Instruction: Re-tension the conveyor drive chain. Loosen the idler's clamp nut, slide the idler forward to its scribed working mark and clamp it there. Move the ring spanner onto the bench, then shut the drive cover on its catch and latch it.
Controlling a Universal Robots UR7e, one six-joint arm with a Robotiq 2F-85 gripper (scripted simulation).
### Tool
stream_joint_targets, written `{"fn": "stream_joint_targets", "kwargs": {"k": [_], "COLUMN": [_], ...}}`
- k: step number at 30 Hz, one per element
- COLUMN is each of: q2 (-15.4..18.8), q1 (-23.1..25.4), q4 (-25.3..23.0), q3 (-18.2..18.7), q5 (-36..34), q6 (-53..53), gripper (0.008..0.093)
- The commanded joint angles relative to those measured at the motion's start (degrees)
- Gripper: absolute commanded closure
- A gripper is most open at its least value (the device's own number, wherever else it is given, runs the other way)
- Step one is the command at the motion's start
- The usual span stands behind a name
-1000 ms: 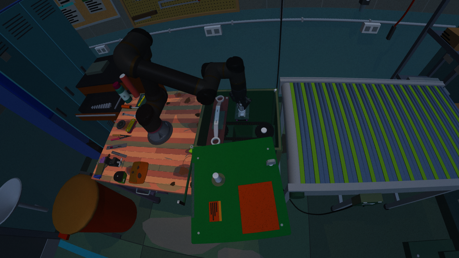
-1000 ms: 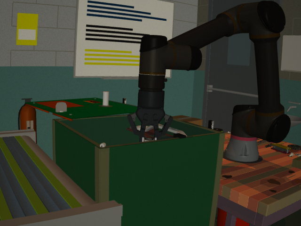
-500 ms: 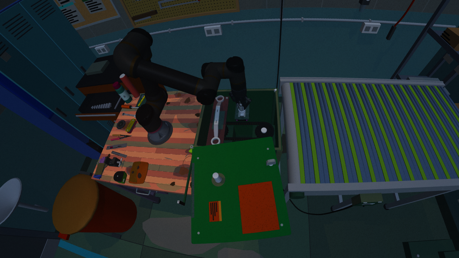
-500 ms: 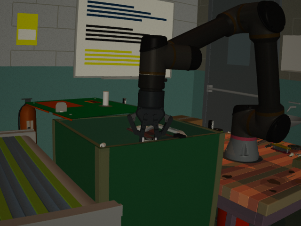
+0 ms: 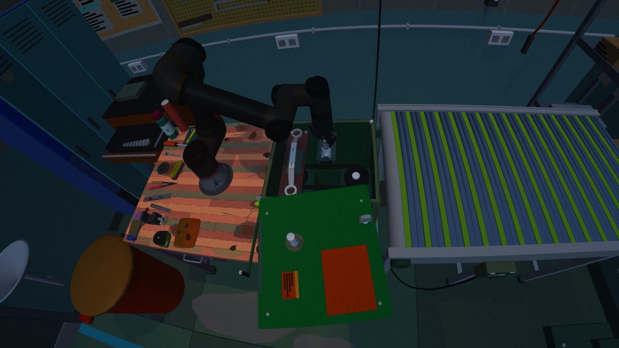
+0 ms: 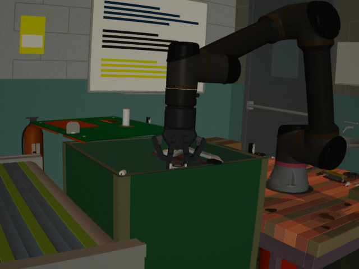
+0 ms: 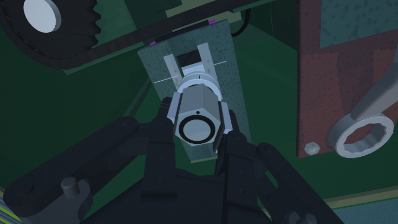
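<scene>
Inside the open green drive box (image 5: 320, 160) a grey slotted plate (image 7: 192, 83) carries the idler. Its pale hexagonal clamp nut (image 7: 197, 117) stands on the plate, just below thin scribed lines on either side of the slot. The black drive chain (image 7: 117, 47) runs past the plate's far end to a toothed sprocket (image 7: 44, 25). The ring spanner (image 5: 294, 162) lies on a reddish tray along the box's bench side, its ring end (image 7: 362, 136) beside the plate. The green drive cover (image 5: 318, 255) is swung open and lies flat. My gripper (image 7: 197, 125) reaches down into the box and grips the clamp nut.
The box walls (image 6: 185, 202) stand close around my gripper. The striped workbench (image 5: 203, 190) with small tools and my arm's base lies left of the box. The conveyor belt (image 5: 498, 177) lies on the other side. An orange drum (image 5: 121, 277) stands on the floor by the bench.
</scene>
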Motion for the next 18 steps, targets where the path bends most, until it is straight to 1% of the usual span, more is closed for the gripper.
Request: {"fn": "stream_joint_targets", "kwargs": {"k": [1,18], "q2": [0.0,0.0], "q1": [-0.1,-0.1], "q4": [0.0,0.0], "q3": [0.0,0.0], "q5": [-0.2,-0.2], "q6": [-0.1,-0.1], "gripper": [0.0664,0.0324]}}
